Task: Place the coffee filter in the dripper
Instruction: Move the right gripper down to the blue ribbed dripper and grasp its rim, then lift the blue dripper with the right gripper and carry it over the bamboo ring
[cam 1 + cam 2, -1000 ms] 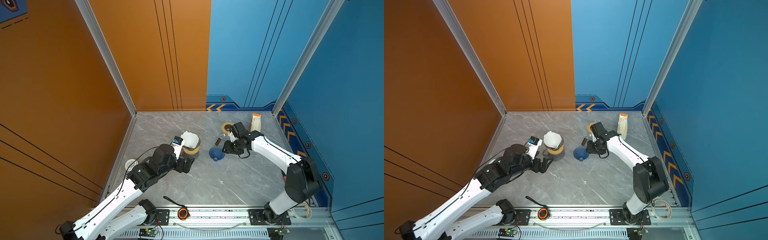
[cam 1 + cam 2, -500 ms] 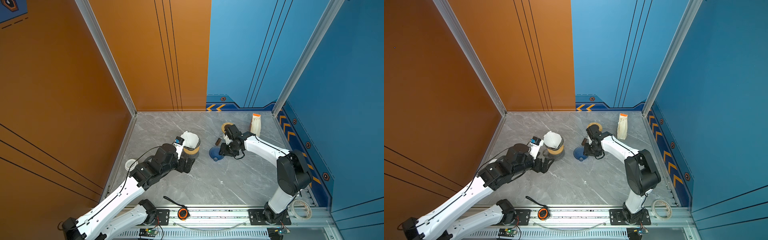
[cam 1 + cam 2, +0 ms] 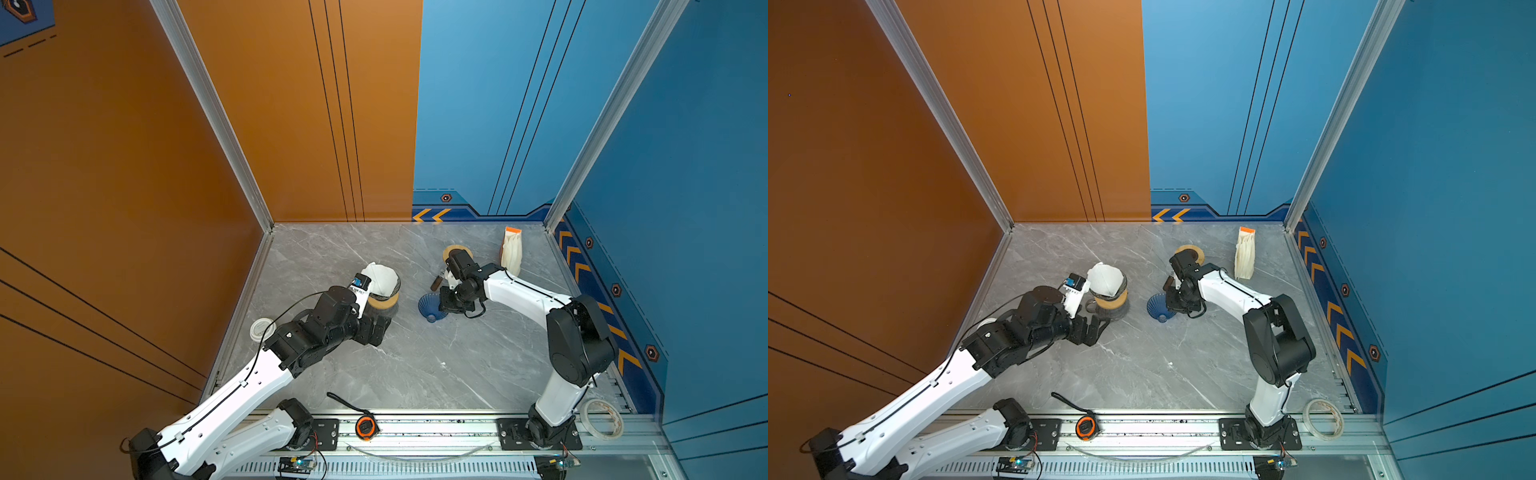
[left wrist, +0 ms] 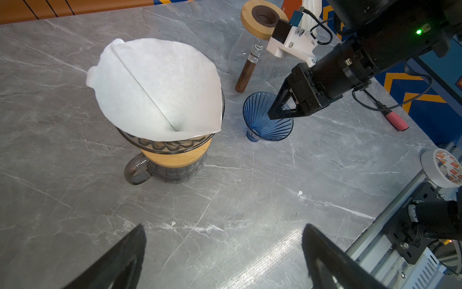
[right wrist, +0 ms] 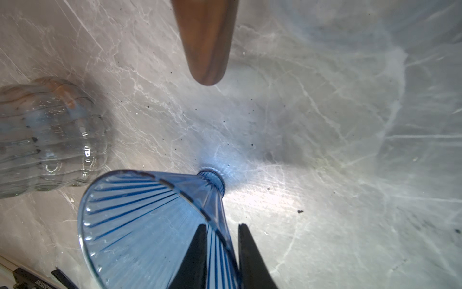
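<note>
Both top views, seeing white paper coffee filter sat in smoky ribbed dripper, just past wide-open, empty left gripper. Left wrist, same creased cone in the dripper, wooden collar underneath. Right wrist, spotting right gripper beside the dripper, closing on the wall of a blue fluted glass cone.

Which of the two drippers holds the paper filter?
The smoky dripper with the wooden collar, holding the white filter. The blue dripper, its wall between the right gripper's closing fingers, is empty.
</note>
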You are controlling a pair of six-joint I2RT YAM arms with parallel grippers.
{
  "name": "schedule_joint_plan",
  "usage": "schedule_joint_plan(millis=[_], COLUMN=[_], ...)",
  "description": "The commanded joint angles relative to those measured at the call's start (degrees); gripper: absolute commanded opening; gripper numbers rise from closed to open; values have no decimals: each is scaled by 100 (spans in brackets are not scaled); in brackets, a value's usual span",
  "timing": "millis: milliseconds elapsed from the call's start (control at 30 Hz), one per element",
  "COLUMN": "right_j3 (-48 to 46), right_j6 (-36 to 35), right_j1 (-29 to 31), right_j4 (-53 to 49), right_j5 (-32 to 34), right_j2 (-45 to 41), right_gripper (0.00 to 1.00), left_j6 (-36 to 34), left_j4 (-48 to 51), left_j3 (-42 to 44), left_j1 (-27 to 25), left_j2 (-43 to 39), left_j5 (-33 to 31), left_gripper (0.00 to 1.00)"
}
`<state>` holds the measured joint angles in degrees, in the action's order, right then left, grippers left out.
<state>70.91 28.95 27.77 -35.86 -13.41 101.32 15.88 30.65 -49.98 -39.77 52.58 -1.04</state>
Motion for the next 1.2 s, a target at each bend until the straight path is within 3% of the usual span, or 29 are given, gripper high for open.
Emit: schedule_joint_plan(millis=[0, 567, 1167], right_j3=[107, 53, 242], right_j6=[66, 82, 206], right_j1=[26, -24, -361], right_j4=[42, 48, 37], right_j5=[-13, 14, -333], right_j2=[46, -230, -1200], right_gripper=[17, 4, 2], left_j6=[-94, -87, -147], left_j4=[-66, -71, -66], left_j3=[-66, -162, -671], left_j1=[38, 22, -178], left_j2=[24, 62, 196], left_j5=[-19, 47, 95], left_gripper=[98, 98, 98])
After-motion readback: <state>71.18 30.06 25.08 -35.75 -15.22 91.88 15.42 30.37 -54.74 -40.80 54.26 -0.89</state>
